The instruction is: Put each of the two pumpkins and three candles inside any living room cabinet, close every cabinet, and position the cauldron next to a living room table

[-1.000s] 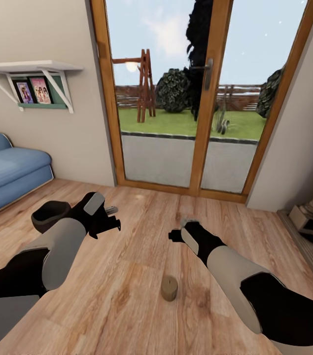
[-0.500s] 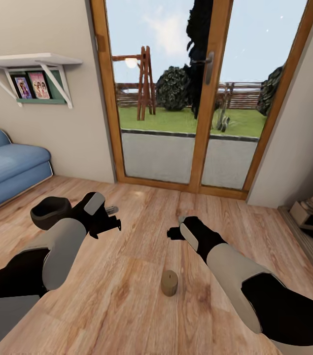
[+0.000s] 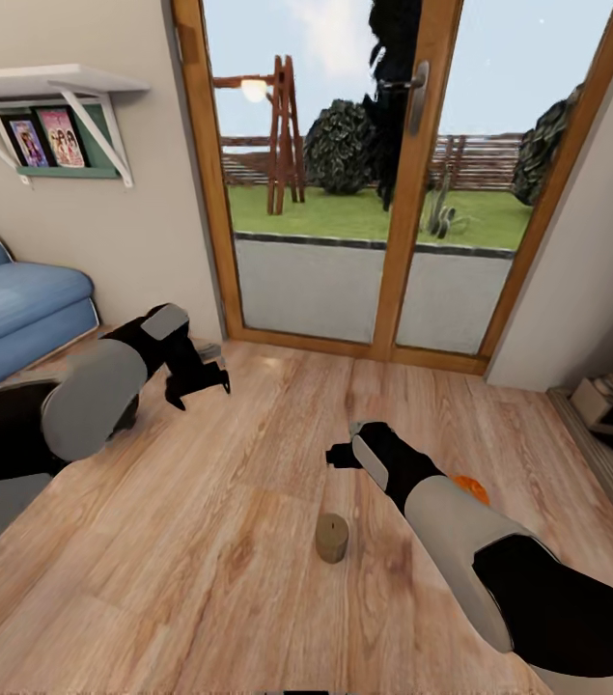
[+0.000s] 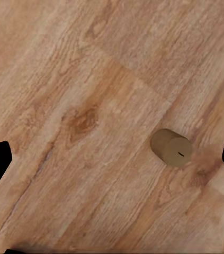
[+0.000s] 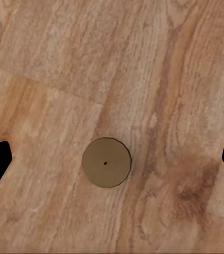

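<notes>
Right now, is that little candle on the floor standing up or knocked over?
Upright. The candle stands on its flat base on the wood floor; the right wrist view looks straight down on its round top.

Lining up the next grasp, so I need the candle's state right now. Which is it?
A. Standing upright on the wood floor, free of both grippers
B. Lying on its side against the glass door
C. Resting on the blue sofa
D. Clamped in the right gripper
A: the candle stands on end on the wood floor, and the right wrist view looks down on its round top with bare floor all around it.
</notes>
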Available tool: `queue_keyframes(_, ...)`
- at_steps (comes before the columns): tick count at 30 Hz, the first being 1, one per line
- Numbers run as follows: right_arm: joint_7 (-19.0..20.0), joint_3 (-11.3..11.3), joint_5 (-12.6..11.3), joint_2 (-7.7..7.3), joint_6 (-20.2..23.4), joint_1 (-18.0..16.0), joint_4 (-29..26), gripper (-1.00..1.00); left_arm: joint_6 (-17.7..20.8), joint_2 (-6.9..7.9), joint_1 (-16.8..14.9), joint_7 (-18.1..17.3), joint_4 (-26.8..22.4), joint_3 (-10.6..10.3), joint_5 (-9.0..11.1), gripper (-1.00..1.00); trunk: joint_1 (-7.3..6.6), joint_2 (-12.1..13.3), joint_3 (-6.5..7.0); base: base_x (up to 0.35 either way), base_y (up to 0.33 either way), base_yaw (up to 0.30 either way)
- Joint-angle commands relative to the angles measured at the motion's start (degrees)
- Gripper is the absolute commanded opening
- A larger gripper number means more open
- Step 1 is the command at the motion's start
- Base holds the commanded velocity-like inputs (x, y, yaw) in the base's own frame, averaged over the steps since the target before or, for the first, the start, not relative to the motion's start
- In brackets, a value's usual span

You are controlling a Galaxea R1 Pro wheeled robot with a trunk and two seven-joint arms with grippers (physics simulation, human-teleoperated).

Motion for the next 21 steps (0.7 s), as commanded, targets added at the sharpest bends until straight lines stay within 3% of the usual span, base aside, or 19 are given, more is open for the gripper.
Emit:
queue_keyframes(1,-0.43,0.25,-0.43,0.00,0.18,-0.04,-0.06,1.00,0.16,0.21,-1.21,0.58,0.28,0.51,0.43,1.00,0.01,-0.04,-0.29,0.000,0.000,0.000)
queue_keyframes(3,-0.43,0.25,-0.43,0.00,0.10,-0.04,-0.07,1.00,0.18,0.81,-3.71,0.57,1.02,0.51,1.04,1.00,0.06,-0.06,-0.73,0.000,0.000,0.000)
queue_keyframes(6,-0.39,0.25,-0.43,0.00,-0.05,-0.04,-0.02,1.00,0.13,1.31,-4.95,0.56,1.37,0.55,1.50,1.00,0.14,-0.10,-1.40,0.000,0.000,0.000)
queue_keyframes(21,-0.28,0.39,-0.45,0.00,-1.16,-0.04,-2.28,1.00,-0.06,1.44,-5.55,0.55,1.54,0.69,2.04,1.00,0.52,-0.30,-4.72,0.000,0.000,0.000)
